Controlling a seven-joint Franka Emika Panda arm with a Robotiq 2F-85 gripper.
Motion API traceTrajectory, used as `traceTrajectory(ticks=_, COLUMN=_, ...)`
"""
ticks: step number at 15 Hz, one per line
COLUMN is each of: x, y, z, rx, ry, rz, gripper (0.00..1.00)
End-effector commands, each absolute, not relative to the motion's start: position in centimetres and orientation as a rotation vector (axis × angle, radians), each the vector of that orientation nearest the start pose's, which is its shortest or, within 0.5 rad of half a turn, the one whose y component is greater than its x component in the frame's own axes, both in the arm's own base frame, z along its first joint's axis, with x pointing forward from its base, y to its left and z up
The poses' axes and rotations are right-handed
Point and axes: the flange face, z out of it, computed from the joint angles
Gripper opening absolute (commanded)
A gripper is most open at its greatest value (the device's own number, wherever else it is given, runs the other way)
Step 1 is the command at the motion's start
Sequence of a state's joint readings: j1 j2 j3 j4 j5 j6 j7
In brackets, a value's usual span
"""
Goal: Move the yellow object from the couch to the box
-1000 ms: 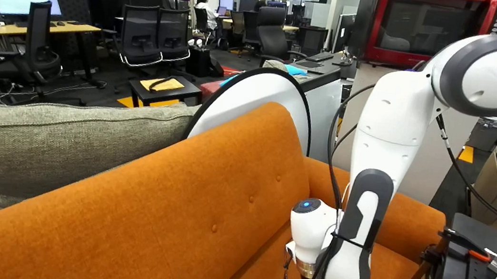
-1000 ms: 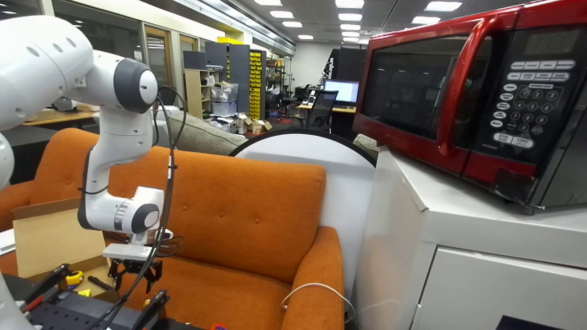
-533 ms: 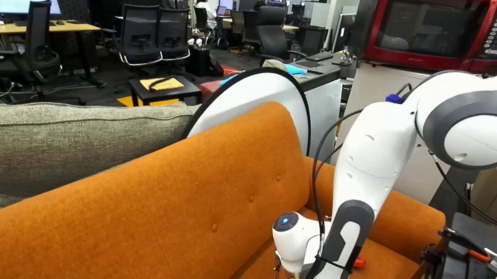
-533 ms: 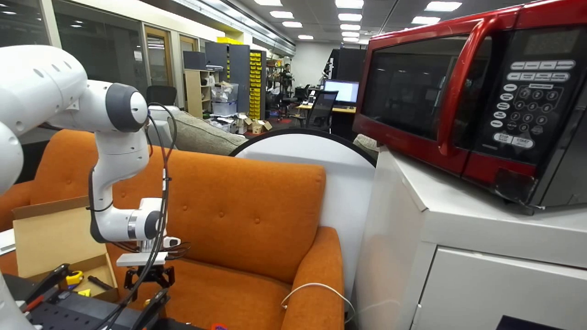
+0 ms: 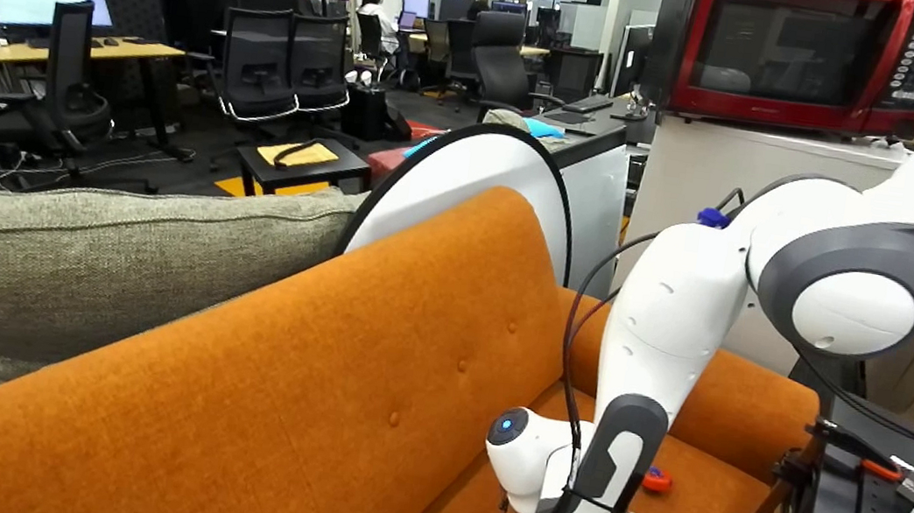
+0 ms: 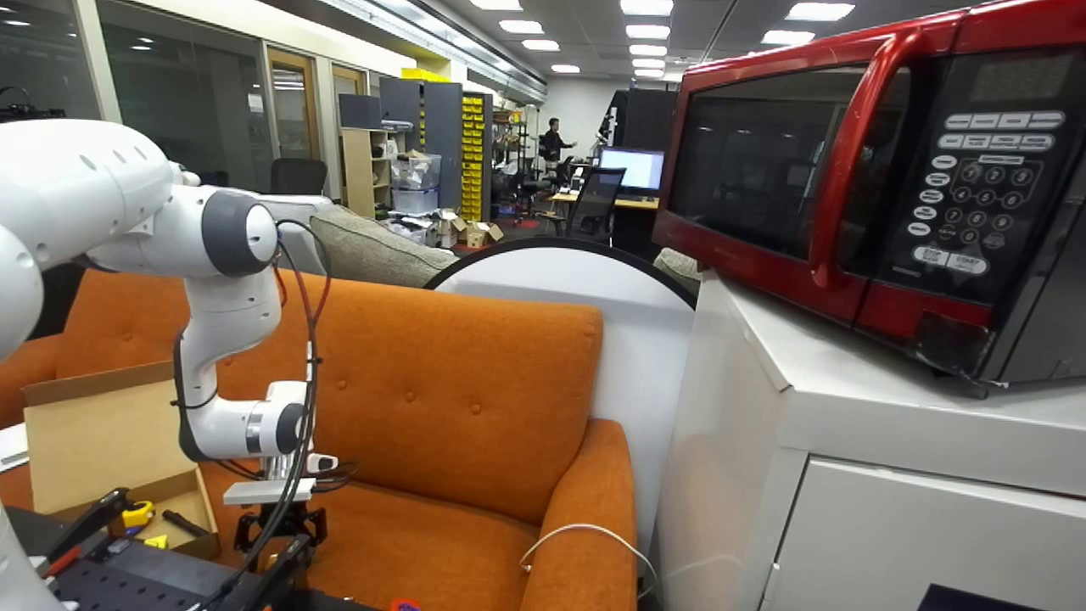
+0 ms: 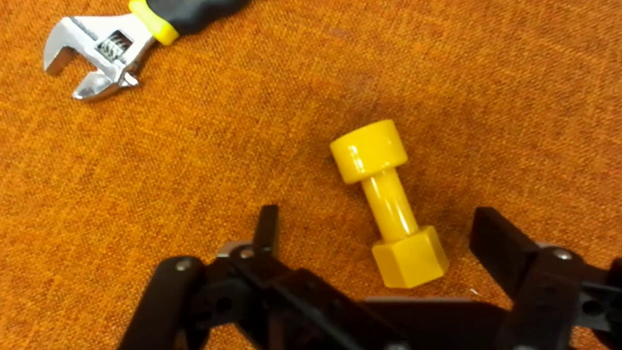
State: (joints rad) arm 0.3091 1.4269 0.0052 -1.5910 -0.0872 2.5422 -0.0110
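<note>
Claw point(image 7: 377, 224) spread wide, gripping nothing, above yellow bolt point(image 7: 390, 204) on orange couch point(image 6: 458, 365); button point(image 6: 966, 264) on microwave point(image 6: 865, 195) reads "START".

Smooth white arm point(image 5: 661, 319), its round white cap point(image 5: 854, 312) ringed dark grey; black cables point(image 6: 310, 395) loop, silver screws point(image 7: 562, 253) dot the black gripper point(image 7: 376, 223)!

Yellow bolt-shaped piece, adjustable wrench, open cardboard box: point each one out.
Yellow bolt-shaped piece point(image 7: 389, 205): wrist view, on its shaft.
Adjustable wrench point(image 7: 154, 22): wrist view, on its yellow collar.
Open cardboard box point(image 6: 110, 445): in an exterior view, on its raised lid.
</note>
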Motion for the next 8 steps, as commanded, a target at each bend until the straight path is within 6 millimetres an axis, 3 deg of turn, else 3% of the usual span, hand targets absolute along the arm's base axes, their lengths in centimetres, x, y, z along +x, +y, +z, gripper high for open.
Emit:
traceTrajectory(ticks=1, x=46.85, y=15.09, z=-21.78, rx=-3.077, ry=-0.608, rz=0.78, gripper=1.0)
traceTrajectory(ticks=2, x=47.03, y=15.03, z=-21.89, rx=-3.076, ry=-0.603, rz=0.777, gripper=0.75)
traceTrajectory(ticks=3, x=47.12, y=14.98, z=-22.03, rx=-3.074, ry=-0.603, rz=0.778, gripper=0.74)
traceTrajectory(ticks=8, x=47.15, y=14.61, z=-21.76, rx=-3.066, ry=-0.574, rz=0.793, gripper=0.38)
